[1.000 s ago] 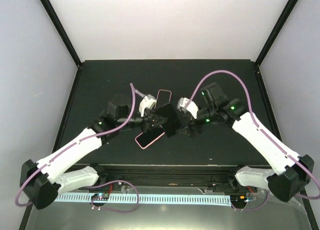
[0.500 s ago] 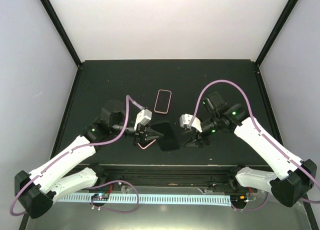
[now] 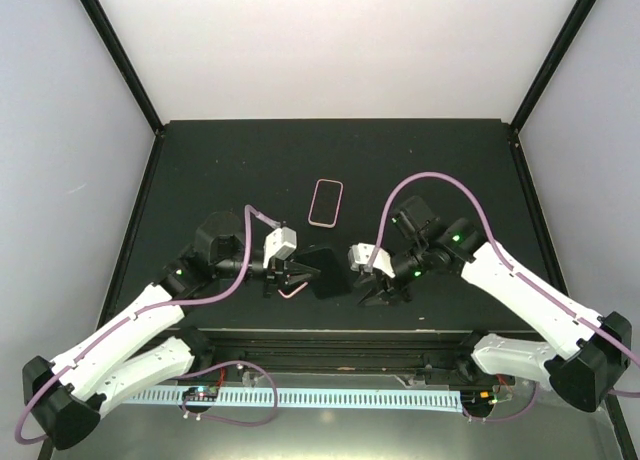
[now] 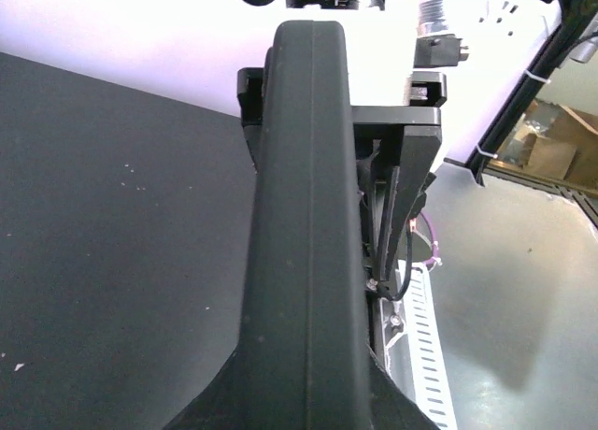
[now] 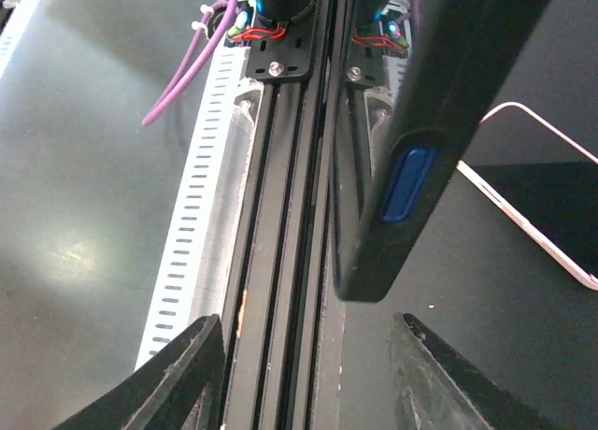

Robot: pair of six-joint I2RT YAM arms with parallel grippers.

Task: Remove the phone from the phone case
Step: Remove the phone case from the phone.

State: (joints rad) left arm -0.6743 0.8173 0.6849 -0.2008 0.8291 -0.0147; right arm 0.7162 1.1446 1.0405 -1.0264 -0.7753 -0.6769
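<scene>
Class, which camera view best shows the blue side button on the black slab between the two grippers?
Right wrist: the black flat slab sits edge-on near the lens, its blue oval button plain. Top external shows the slab only as a dark face, no button. Left wrist shows a narrow black edge, no button.

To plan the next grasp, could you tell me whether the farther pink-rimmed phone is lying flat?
Flat: the farther pink-rimmed phone rests full-length on the table, untouched by either arm.
</scene>
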